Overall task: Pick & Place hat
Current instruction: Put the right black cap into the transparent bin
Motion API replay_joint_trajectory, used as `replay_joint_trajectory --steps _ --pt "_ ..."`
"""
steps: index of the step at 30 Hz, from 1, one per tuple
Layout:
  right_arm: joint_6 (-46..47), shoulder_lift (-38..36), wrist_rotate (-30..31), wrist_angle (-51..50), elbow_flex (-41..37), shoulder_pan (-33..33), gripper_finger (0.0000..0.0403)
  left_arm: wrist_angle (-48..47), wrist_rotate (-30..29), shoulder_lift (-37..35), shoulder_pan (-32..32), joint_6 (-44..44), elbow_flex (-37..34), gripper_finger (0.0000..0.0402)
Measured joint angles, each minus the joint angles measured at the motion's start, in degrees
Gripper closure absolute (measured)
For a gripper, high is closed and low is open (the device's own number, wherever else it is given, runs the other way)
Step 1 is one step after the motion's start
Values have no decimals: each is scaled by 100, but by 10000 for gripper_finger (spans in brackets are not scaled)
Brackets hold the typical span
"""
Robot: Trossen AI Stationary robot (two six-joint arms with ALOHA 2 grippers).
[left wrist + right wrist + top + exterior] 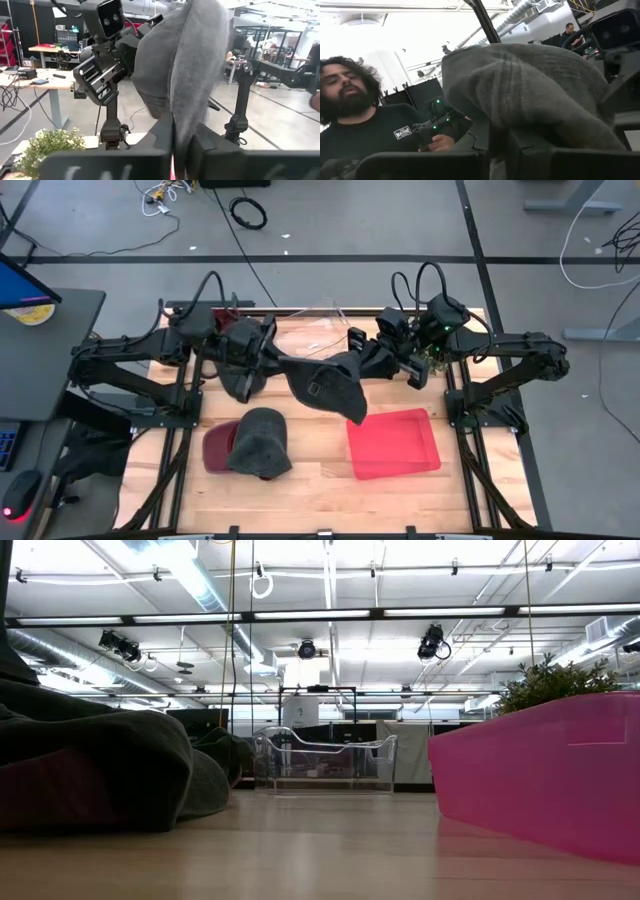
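Observation:
A dark grey hat [322, 383] hangs in the air between both arms, above the far half of the table. My left gripper [268, 360] is shut on its left end and my right gripper [362, 363] is shut on its right end. The grey cloth fills both wrist views [190, 65] [530, 85]. A second grey hat [262, 442] lies on top of a dark red hat [217, 448] on the near left of the table; both show in the low view [90, 765]. My left gripper pinches a fold of the hat's cloth [181, 131] between its two fingers, coming level from the table's left. The hat is lifted clear and stretches away toward the right arm. My right gripper pinches the hat's cloth edge [499, 131] between its two fingers, coming level from the table's right. The hat is clear of the table and its brim [352, 408] droops below.
A pink tray [393, 443] sits on the near right of the table, also in the low view [540, 770]. A clear plastic container [325, 318] stands at the far edge [325, 760]. A person [365, 125] stands beyond the table. Bare wood lies between hats and tray.

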Motion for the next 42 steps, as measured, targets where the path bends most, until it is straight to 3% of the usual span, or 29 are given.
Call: replay_joint_trajectory --steps 4,10,17,21,31,36,42 --pt "151 0 52 -45 0 -27 354 -5 -64 0 0 64 0 386" --pt "151 -56 -135 -456 0 -106 252 -112 -315 -92 -4 697 -10 390" --pt "-138 -271 -245 -910 2 -336 168 -573 -2130 -464 -249 2541 -2 390" --pt "-385 -419 92 -1468 0 -543 154 -667 -3039 -595 -315 2997 -4 390" --pt "-503 -588 743 -2202 0 -928 152 -1083 -4484 -680 -620 4295 0 390" --pt "-443 -597 960 -2629 0 -1031 152 -1327 -4856 -666 -623 4700 0 388" --pt "-155 -597 1665 -3683 0 -1119 152 -1379 -5221 -667 -600 5309 0 391"
